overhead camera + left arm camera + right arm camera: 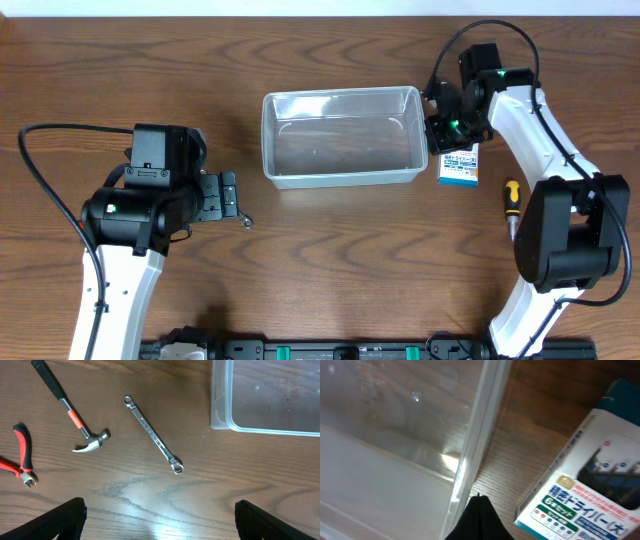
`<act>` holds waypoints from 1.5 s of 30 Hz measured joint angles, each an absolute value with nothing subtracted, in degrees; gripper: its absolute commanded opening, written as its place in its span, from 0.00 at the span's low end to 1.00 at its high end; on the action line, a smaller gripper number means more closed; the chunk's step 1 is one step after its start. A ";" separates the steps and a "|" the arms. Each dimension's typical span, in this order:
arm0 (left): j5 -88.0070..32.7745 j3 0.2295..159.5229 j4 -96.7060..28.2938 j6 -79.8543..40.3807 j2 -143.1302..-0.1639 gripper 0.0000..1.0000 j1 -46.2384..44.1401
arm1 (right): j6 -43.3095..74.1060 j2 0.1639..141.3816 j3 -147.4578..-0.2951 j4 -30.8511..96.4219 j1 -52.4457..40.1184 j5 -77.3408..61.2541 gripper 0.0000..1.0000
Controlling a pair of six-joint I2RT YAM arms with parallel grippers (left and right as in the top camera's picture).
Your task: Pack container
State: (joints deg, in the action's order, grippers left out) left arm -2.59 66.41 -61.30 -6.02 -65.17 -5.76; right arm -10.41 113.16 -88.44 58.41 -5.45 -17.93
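The clear plastic container (340, 95) stands empty at the middle back of the table. Its corner shows in the left wrist view (220, 415) and its rim in the right wrist view (475, 455). My right gripper (441, 133) is shut and empty; in the right wrist view (479, 502) its tip sits just outside the container's right wall, beside a blue-and-white box (570, 505). My left gripper (229, 200) is open and empty; in the left wrist view (160, 520) it hovers over bare wood. A wrench (152, 435), a hammer (75, 420) and red pliers (22, 455) lie ahead of it.
The blue-and-white box (458, 167) lies right of the container. A yellow-and-black screwdriver (511, 198) lies further right, next to the right arm. In the overhead view the left arm hides most of the hand tools.
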 measured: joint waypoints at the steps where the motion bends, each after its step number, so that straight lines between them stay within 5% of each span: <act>1: -2.59 66.41 -61.30 -6.04 -65.17 0.93 -5.76 | -10.63 113.16 -88.44 58.43 -5.45 -18.15 0.01; 16: -2.59 66.41 -61.36 -6.04 -65.14 0.93 -5.76 | -12.80 113.16 -88.44 58.39 -5.45 -20.53 0.01; 22: -2.59 66.41 -61.52 -5.89 -65.17 0.98 -5.76 | -8.99 113.16 -88.44 56.03 -5.41 -10.59 0.10; 24: -2.59 66.41 -61.49 -6.13 -65.14 0.98 -5.76 | -6.13 113.16 -88.53 55.75 -5.37 -5.56 0.35; 25: -2.59 66.41 -61.52 -6.15 -65.14 0.98 -5.76 | -5.04 113.16 -88.82 56.18 -5.21 -2.87 0.54; 26: -2.59 66.41 -61.52 -6.17 -65.14 0.98 -5.76 | -4.01 113.16 -89.27 56.77 -4.99 -1.48 0.91; 27: -2.61 66.41 -61.52 -6.17 -65.17 0.98 -5.76 | -3.07 113.16 -90.19 58.04 -4.64 -0.05 0.99; 39: -2.59 66.46 -61.52 -6.17 -65.14 0.98 -5.76 | 10.85 93.08 -101.38 78.98 -2.26 6.57 0.99; 45: -2.57 66.46 -61.49 -6.17 -65.14 0.98 -5.76 | 17.80 89.23 -98.43 77.62 -2.26 6.98 0.99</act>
